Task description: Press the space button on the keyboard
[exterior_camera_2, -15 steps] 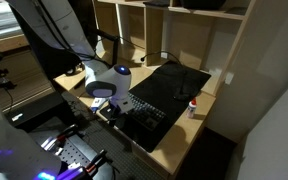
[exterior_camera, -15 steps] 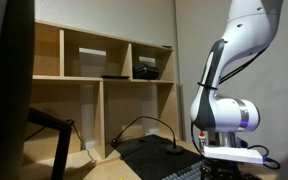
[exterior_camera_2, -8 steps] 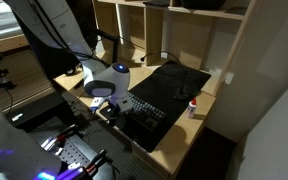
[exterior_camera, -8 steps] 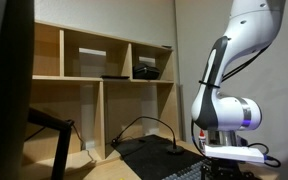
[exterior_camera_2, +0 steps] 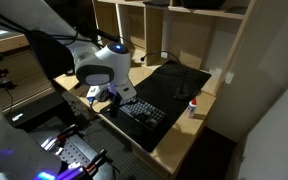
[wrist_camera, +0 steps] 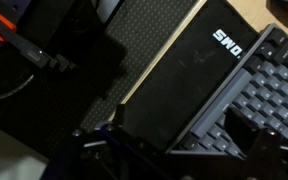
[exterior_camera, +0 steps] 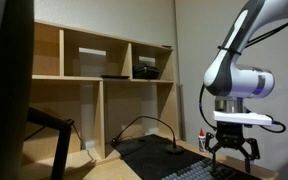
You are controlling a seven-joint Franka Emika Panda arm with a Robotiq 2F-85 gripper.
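Note:
The dark keyboard (exterior_camera_2: 146, 114) lies near the front edge of the desk. It also shows at the bottom of an exterior view (exterior_camera: 189, 172) and on the right of the wrist view (wrist_camera: 276, 88), next to a black desk mat (wrist_camera: 189, 85) with white letters. My gripper (exterior_camera: 232, 152) hangs open and empty, raised clear above the keyboard. In the wrist view one finger is by the desk's edge and the other over the keys. It shows under the white wrist in an exterior view (exterior_camera_2: 112, 97).
A plain black pad (exterior_camera_2: 176, 78) lies behind the keyboard, with a cable arching over it (exterior_camera: 144, 125). A small red-capped bottle (exterior_camera_2: 192, 106) stands to the keyboard's side. Wooden shelves (exterior_camera: 104, 70) holding dark items rise at the back.
The arm has lifted. The gripper, low at the keyboard before, now hangs higher above it with its fingers in plain view.

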